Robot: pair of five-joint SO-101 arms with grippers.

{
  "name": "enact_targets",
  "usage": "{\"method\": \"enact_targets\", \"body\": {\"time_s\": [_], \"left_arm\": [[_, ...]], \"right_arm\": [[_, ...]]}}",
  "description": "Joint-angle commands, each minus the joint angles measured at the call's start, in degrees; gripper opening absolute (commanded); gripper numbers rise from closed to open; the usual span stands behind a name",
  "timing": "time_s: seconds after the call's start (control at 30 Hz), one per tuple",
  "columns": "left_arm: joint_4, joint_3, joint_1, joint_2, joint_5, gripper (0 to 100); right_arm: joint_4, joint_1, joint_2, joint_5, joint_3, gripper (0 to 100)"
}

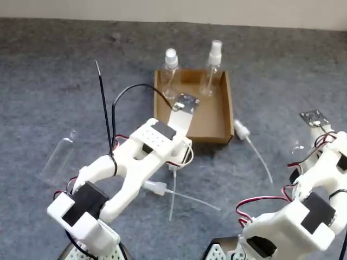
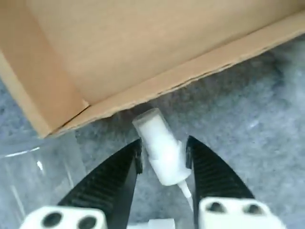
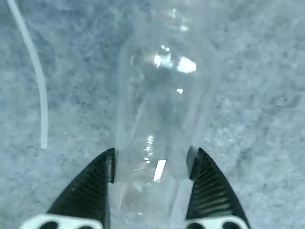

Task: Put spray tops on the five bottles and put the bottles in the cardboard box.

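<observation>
left end effector (image 2: pixel 163 143) around spray top (image 2: pixel 161 157), head toward cardboard box (image 2: pixel 143 52)

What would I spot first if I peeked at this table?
Two capped bottles stand at the far end of the cardboard box. Nearer, the left pincer grips a white spray top beside the box, and the right pincer clasps a clear bottle.

No text, label, brand, number or sign can be read. Checked: cardboard box (image 1: pixel 212 115), plain board. Spray top (image 2: pixel 159 148) between the left wrist view's jaws, plain white. Clear bottle (image 3: pixel 157 109) between the right wrist view's jaws, unmarked.
</observation>
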Motion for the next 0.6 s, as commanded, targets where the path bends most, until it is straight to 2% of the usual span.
{"method": "enact_targets", "body": {"time_s": [0.0,0.1,0.2,0.47,0.57], "left_arm": [[0.26,-1.89,0.84,-0.31,0.26,13],[1.93,-1.8,0.84,-0.22,0.09,13],[4.75,-2.33,0.84,-0.31,-4.92,13],[7.21,-2.24,0.75,-0.4,-9.05,13],[7.21,-2.42,0.75,-0.84,-11.52,8]], "right_arm": [[-0.66,1.63,-0.75,0.53,-2.86,1.3],[-0.66,2.07,-0.75,0.53,-2.95,1.4],[-0.66,2.86,-0.75,0.53,-2.95,1.6],[-0.66,3.91,-0.75,0.53,-2.86,11.0],[-0.48,4.18,-0.84,0.53,-2.86,11.0]]}}
